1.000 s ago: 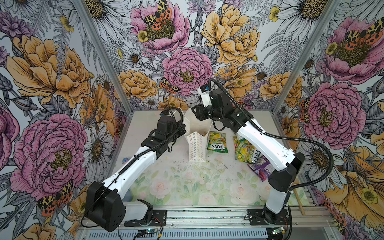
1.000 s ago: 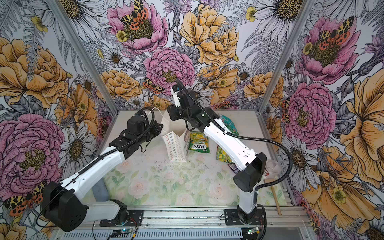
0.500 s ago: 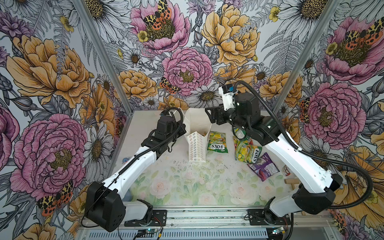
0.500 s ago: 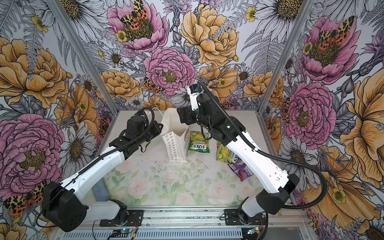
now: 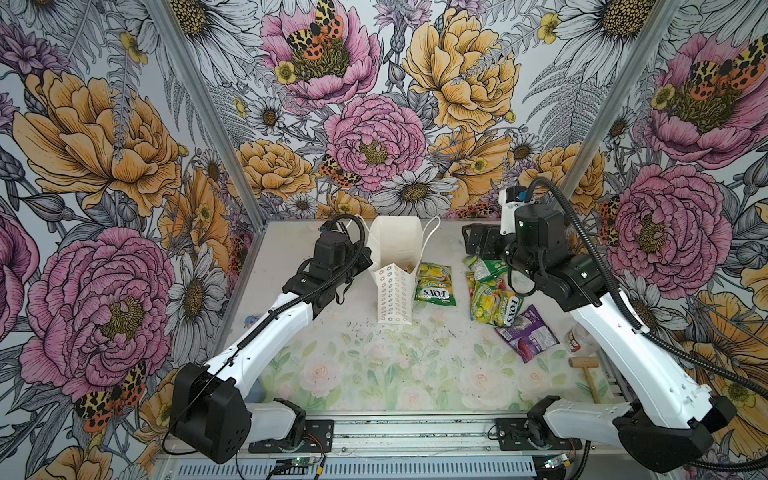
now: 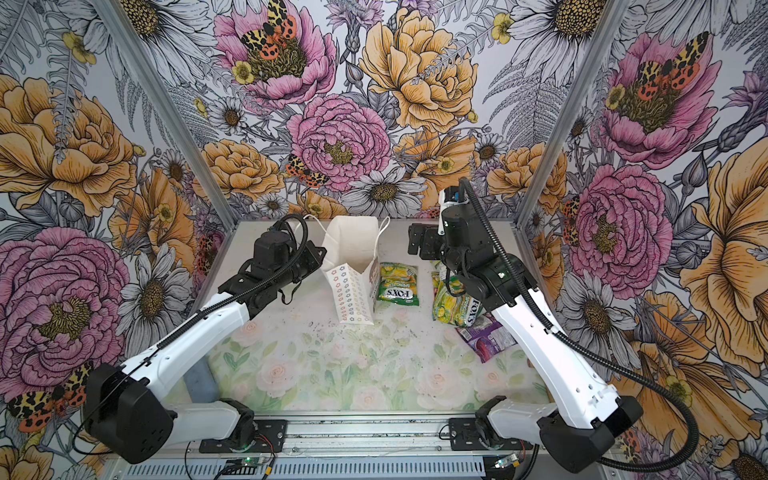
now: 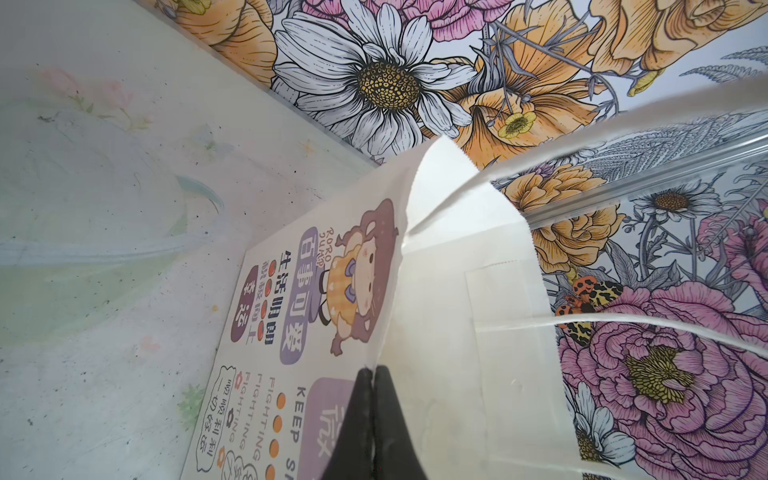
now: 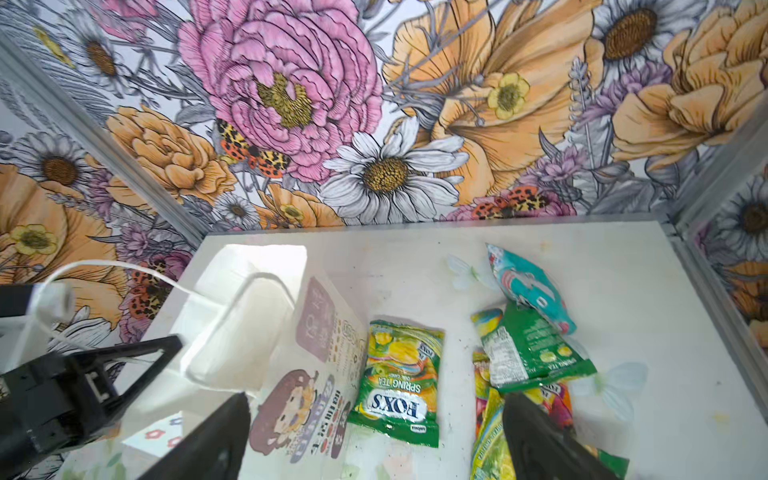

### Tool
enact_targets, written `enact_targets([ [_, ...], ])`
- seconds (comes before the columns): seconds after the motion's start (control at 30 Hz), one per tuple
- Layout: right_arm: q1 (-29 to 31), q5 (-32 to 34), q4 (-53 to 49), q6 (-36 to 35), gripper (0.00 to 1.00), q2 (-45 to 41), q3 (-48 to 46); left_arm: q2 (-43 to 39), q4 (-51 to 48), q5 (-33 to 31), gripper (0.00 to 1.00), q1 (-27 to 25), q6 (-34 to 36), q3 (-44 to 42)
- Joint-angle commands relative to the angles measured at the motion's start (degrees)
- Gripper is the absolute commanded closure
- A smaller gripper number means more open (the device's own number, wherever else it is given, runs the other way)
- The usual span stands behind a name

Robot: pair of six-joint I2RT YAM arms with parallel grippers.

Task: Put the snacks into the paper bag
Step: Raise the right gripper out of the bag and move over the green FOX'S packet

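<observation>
White paper bag (image 5: 394, 291): tall, narrow, cord handles, rows of small coloured flower outlines on front. Stands upright, mouth open, toward the back of the worktop (image 5: 374, 374). Left end effector (image 7: 372, 376) closed on the bag's top edge, pinching one wall.

Loose snacks (image 5: 492, 301) heaped right of the bag, glossy, mostly green-yellow. One green-yellow packet (image 5: 434, 285) lies flat just beside the bag. Purple packet (image 5: 527, 333) at the heap's near end, teal packet (image 8: 525, 286) at its far end.

Right end effector (image 8: 376, 401) wide open, empty, above the packets, apart from the bag.

Print: "FOX'S SPRING TEA" on the packet. Bag side: cartoon girl, "RORO JUMP", "KEEP", "FIGHTING", Chinese characters.
</observation>
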Motion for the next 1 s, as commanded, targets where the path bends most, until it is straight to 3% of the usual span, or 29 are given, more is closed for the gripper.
enact_targets([
  [0.0, -3.2, -8.1, -1.5, 4.2, 0.03, 1.3, -2.7, 0.3, 2.6, 1.4, 1.0, -0.2, -0.9, -0.5],
  [0.23, -5.7, -12.0, -1.4, 5.9, 0.01, 9.4, -5.9, 0.3, 2.8, 1.4, 1.0, -0.2, -0.9, -0.9],
  [0.97, -6.7, -17.6, 1.9, 8.7, 0.0, 32.3, -3.0, -0.9, 3.5, 2.2, 1.0, 1.1, -1.1, -2.7],
])
